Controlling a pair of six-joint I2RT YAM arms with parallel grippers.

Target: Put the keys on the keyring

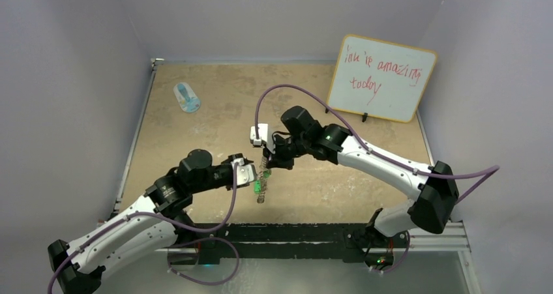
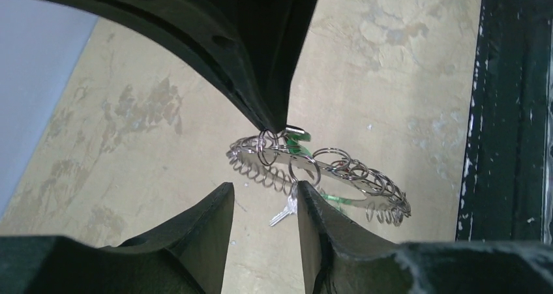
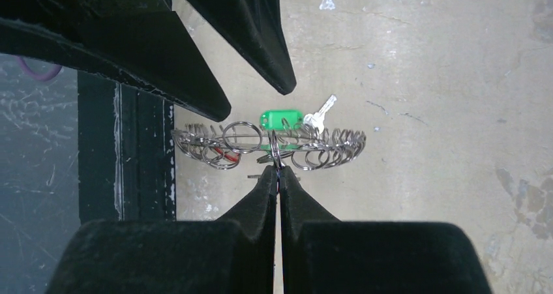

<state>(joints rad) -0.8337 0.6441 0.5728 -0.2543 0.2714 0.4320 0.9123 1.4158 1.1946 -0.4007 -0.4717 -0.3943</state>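
Keyring (image 1: pixel 263 176) hanging mid-frame, between the two grippers.
Right wrist view is showing the right gripper (image 3: pixel 279 171) clenching one rim loop, with the green-tagged key (image 3: pixel 280 118) just above the ring. Left wrist view is showing the left gripper (image 2: pixel 264 190) released, fingers apart (a key blade (image 2: pixel 283 214) dangling between them).
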